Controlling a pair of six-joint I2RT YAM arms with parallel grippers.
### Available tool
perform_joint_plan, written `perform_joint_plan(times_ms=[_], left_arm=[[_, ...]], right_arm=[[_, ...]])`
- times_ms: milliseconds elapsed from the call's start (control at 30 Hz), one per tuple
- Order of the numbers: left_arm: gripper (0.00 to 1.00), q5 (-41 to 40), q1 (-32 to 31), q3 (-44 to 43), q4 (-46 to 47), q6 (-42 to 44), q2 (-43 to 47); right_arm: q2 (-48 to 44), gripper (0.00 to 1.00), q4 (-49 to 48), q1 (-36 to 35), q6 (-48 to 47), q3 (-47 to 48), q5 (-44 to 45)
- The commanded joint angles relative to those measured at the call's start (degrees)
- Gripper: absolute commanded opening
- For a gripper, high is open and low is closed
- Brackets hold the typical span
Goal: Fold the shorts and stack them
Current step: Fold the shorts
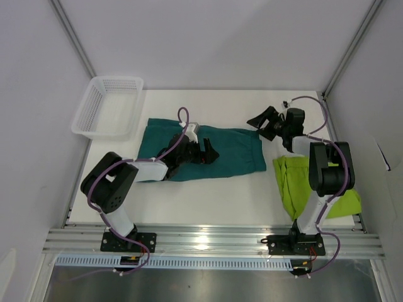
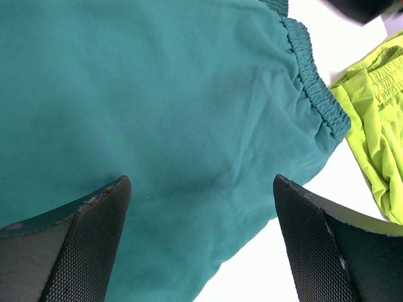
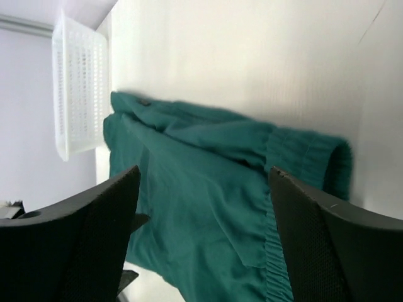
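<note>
The dark teal shorts (image 1: 236,151) lie spread flat on the middle of the white table, waistband to the right. My left gripper (image 1: 200,153) hovers low over their middle, open and empty. In the left wrist view the teal fabric (image 2: 157,94) fills the frame between my open left gripper (image 2: 201,220). The lime green shorts (image 1: 288,182) lie folded at the right, partly under the right arm, and show in the left wrist view (image 2: 378,126). My right gripper (image 1: 263,124) is open and empty just beyond the teal waistband's far right corner. The right wrist view shows the teal shorts (image 3: 208,189) past my right gripper (image 3: 204,214).
A white mesh basket (image 1: 116,78) stands at the table's far left corner, near the teal shorts' left end; it also shows in the right wrist view (image 3: 79,88). Walls close in the table on three sides. A metal rail (image 1: 208,239) runs along the near edge.
</note>
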State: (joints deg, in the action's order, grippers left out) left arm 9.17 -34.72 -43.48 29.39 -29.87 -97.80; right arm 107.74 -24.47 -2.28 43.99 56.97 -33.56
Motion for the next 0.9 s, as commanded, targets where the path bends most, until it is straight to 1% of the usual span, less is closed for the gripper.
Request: perform_joint_plan(times_ms=[0, 33, 67, 133, 267, 400, 500, 567, 600, 633, 667, 700, 767, 800, 833, 867], left_arm=[[0.96, -0.5, -0.2, -0.1, 1.3, 1.9, 2.7], [0.96, -0.6, -0.2, 0.1, 1.2, 2.0, 3.1], [0.96, -0.6, -0.2, 0.0, 0.9, 2.2, 3.3], [0.96, -0.7, -0.3, 0.2, 0.9, 2.4, 3.4], [0.96, 0.0, -0.3, 0.2, 1.5, 2.4, 2.9], [0.95, 0.9, -0.9, -1.0, 0.7, 3.1, 2.8], [0.96, -0.6, -1.9, -2.0, -1.7, 4.4, 3.7], [0.96, -1.0, -2.3, -2.3, -2.8, 4.7, 4.1], [0.96, -1.1, -2.3, -2.5, -3.2, 4.7, 4.6], [0.96, -0.9, -2.3, -2.7, -4.6, 4.7, 4.9], [0.96, -0.9, -2.4, -3.4, -5.7, 4.7, 5.2], [0.96, -0.8, -2.5, -4.5, -7.0, 5.0, 5.9], [0.96, -1.3, -3.2, -7.6, -12.6, 5.9, 6.7], [0.96, -2.0, -3.5, -8.5, -14.7, 6.8, 6.9], [0.96, -3.8, -4.4, -9.4, -18.9, 7.4, 7.4], [0.96, -4.9, -4.8, -11.3, -20.8, 7.8, 7.7]], right_arm=[[-3.2, 0.84, 11.3, 1.1, -8.5, 5.6, 5.4], [-3.1, 0.85, 12.6, 1.1, -9.2, 6.7, 7.9], [-2.9, 0.85, 14.9, 1.2, -9.9, 7.6, 9.1], [-1.1, 0.85, 16.4, 1.3, -11.4, 10.5, 11.4], [4.7, 0.85, 20.8, 1.2, -11.8, 15.9, 9.0], [5.9, 0.86, 20.5, 1.2, -12.2, 15.3, 9.7], [7.4, 0.85, 21.1, 1.1, -13.0, 16.0, 9.0], [8.8, 0.81, 23.8, 0.7, -13.7, 18.1, 7.8], [9.9, 0.75, 24.7, 0.0, -14.0, 18.9, 8.2], [10.2, 0.71, 28.0, -0.3, -14.5, 19.4, 8.4], [10.4, 0.68, 28.9, -0.8, -14.9, 19.7, 8.8], [10.1, 0.61, 29.4, -1.7, -15.2, 19.4, 9.6], [9.5, 0.52, 31.1, -2.8, -15.9, 18.1, 11.1], [8.6, 0.46, 31.8, -3.2, -16.0, 17.4, 12.8], [8.1, 0.41, 31.9, -4.0, -16.0, 16.5, 13.3], [7.4, 0.35, 31.5, -4.5, -15.9, 15.4, 13.5]])
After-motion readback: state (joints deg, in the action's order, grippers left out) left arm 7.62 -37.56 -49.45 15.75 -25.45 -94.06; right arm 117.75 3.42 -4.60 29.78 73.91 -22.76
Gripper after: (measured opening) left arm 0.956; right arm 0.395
